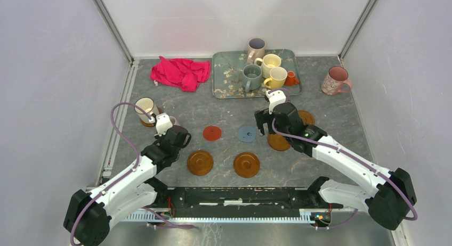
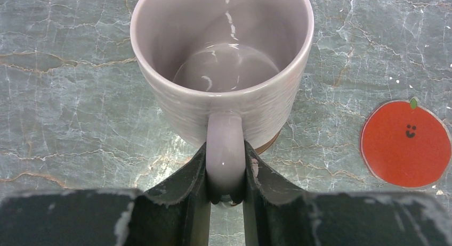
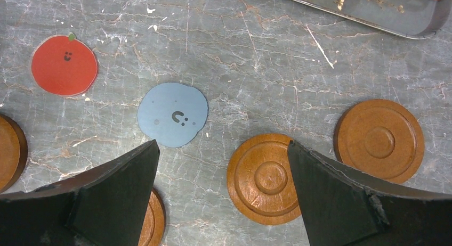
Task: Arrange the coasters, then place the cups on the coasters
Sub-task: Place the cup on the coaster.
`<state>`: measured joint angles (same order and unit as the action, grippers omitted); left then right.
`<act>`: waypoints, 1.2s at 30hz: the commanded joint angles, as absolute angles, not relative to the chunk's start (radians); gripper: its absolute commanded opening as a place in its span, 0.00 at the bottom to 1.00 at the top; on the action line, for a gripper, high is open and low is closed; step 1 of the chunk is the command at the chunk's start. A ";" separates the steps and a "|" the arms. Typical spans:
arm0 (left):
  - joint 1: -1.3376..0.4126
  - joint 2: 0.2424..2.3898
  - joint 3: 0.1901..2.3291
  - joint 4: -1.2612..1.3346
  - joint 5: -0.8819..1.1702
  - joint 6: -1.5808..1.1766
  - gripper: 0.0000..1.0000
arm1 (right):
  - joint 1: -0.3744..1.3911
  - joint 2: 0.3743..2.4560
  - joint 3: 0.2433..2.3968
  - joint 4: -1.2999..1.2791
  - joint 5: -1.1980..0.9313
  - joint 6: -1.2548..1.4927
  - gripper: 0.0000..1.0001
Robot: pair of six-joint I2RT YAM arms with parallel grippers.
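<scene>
My left gripper (image 2: 225, 150) is shut on the handle of a pale mauve cup (image 2: 221, 70), which stands upright on a brown coaster (image 2: 271, 145) whose edge peeks out below it; from above this pair sits at the left (image 1: 178, 135). A cream cup (image 1: 145, 108) stands on another coaster behind it. The red coaster (image 1: 212, 132) and blue coaster (image 1: 247, 133) lie mid-table, with amber coasters (image 1: 200, 162) (image 1: 247, 164) nearer me. My right gripper (image 3: 222, 150) hangs open above the table, an amber coaster (image 3: 271, 178) between its fingers and another (image 3: 379, 140) to the right.
The teal tray (image 1: 229, 70) at the back holds a mauve cup (image 1: 256, 48), cream cup (image 1: 269, 61), grey-green cup (image 1: 251, 76), yellow cup (image 1: 277, 76) and tiny orange cup (image 1: 291, 78). A pink floral cup (image 1: 336, 80) stands far right. A red cloth (image 1: 180, 72) lies back left.
</scene>
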<state>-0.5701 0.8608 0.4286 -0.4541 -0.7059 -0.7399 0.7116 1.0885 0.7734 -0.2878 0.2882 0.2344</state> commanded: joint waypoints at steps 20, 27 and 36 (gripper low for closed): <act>-0.576 0.822 0.428 -0.428 -0.674 -0.873 0.59 | 0.713 1.057 0.739 -0.236 0.278 0.227 0.98; -0.576 0.839 0.461 -0.456 -0.708 -0.882 0.55 | 0.714 1.051 0.737 -0.232 0.272 0.228 0.98; -0.576 0.906 0.494 -0.471 -0.708 -0.882 0.34 | 0.713 1.050 0.731 -0.229 0.262 0.223 0.98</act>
